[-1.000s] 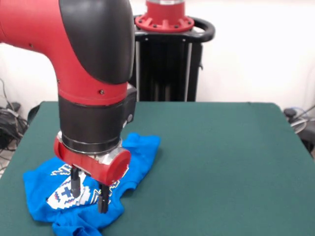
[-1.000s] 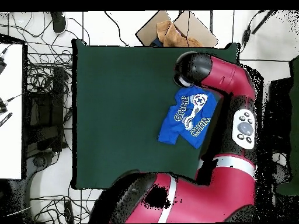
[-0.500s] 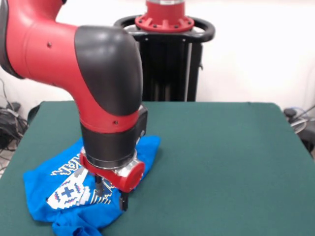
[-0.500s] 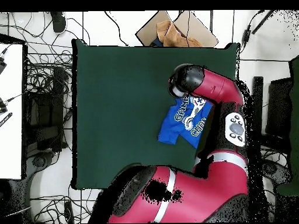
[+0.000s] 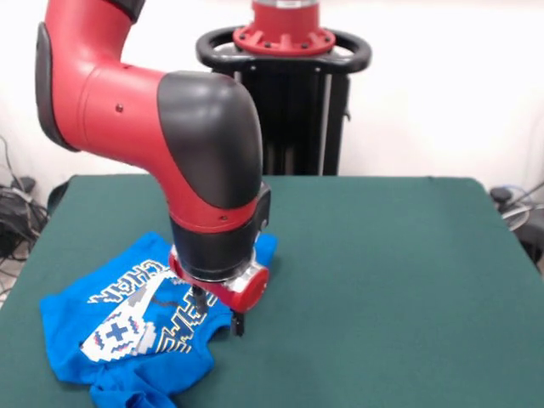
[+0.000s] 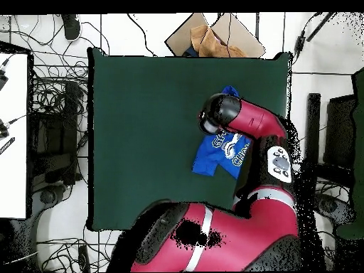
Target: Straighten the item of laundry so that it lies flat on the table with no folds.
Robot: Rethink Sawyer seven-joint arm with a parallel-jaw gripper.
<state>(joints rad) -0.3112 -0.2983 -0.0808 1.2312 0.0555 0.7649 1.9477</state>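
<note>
At the lower left of the front view, the item of laundry [image 5: 127,327] is seen lying crumpled on the green counter [image 5: 382,280]. It is a bright blue T-shirt, and its white pixel print and white lettering are turned upward. The cloth is bunched and folded, with a rumpled fold at the bottom edge of the frame and one corner reaching up and to the right behind the arm. The red and black arm [image 5: 170,136] is brought down from the upper left of the frame, and its round red wrist is held low over the right-hand edge of the shirt. Below the wrist the pincer [image 5: 218,311] is seen with its two dark fingers [image 5: 239,323] standing apart; one is placed over the blue cloth and the other at the shirt's right-hand border, close to the counter. No cloth is caught between them.

In the overhead view, the shirt [image 6: 217,155] is found in the right half of the counter [image 6: 142,128], near its right edge and about midway between top and bottom of the frame. A small blue tip is shown above the arm's black end, while the larger part, with its white print, is spread below and to the left of it. The arm [image 6: 245,124] is laid across the shirt from the lower right, so that the pincer itself is hidden in this view.

Beyond the counter's top edge, a piece of brown cardboard [image 6: 213,32] is seen on the floor.
</note>
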